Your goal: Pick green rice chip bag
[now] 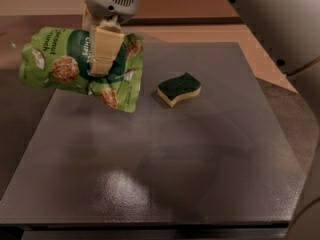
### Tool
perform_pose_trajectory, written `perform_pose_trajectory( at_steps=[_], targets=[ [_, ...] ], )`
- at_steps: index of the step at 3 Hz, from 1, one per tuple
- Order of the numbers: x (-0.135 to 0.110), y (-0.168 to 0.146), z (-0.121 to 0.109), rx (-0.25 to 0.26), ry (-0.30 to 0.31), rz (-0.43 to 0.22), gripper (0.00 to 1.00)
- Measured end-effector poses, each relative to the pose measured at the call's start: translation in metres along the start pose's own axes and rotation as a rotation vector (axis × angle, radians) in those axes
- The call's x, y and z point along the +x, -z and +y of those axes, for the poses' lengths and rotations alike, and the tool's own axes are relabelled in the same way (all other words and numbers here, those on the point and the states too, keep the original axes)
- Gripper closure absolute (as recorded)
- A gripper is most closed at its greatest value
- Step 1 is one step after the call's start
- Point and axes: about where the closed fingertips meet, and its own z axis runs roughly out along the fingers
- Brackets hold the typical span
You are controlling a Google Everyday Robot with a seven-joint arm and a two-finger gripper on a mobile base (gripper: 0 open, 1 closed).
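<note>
One gripper (104, 49) under my control clamps the green rice chip bag (80, 64), lifted above the dark table (165, 179); a sponge (178, 88) lies nearby.

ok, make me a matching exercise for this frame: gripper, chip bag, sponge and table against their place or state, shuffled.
Things:
1. gripper
2. green rice chip bag
3. sponge
4. table

Place or state:
A. lies flat on the table, right of the bag
B. dark grey, bears the sponge
C. at upper left, shut on the bag
D. light green, crumpled, held in the gripper

Pairs: 1-C, 2-D, 3-A, 4-B
</note>
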Motion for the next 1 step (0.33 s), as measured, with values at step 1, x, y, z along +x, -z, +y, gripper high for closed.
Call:
perform_pose_trajectory(
  at_steps=[1],
  targets=[
    [-0.0046, -0.0001, -0.0059, 0.024, 0.002, -0.013, 1.00]
  ],
)
